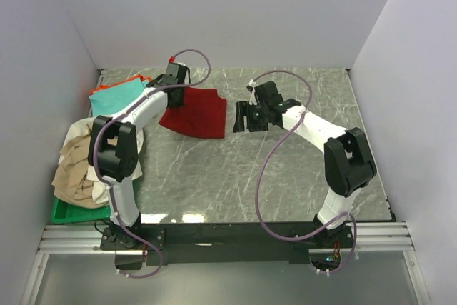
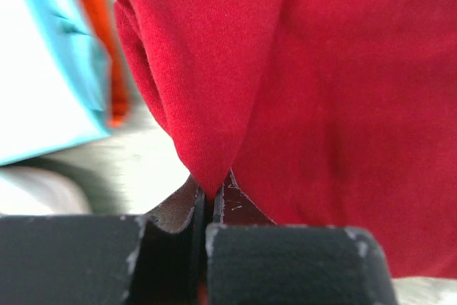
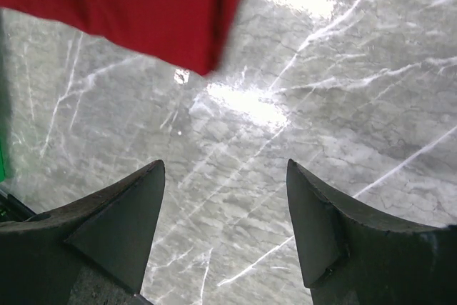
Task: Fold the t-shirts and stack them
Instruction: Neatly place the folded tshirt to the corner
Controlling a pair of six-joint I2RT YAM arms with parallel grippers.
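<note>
1. Left hand [image 2: 209,201]: the fingers are pressed together, and a fold of the dark red t-shirt [image 1: 196,113] is pinched between the tips. The pinch is made at the shirt's left side.
2. The dark red t-shirt is spread at the far middle of the tabletop [image 1: 235,176], between the two hands. Whether the pinched edge is lifted clear of the marble cannot be told.
3. Right hand [image 3: 225,169]: the fingers are spread wide and nothing is held. It is poised over bare marble just beside the shirt's right edge, with a gap seen between them.
4. The teal t-shirt [image 1: 114,96] is located at the far left corner. The orange t-shirt [image 1: 145,78] is seen only as a strip along its far edge.
5. The beige t-shirt [image 1: 75,166] and the white t-shirt [image 1: 81,128] are heaped at the left edge over the green tray [image 1: 68,212], and partly hidden by the left arm.
</note>
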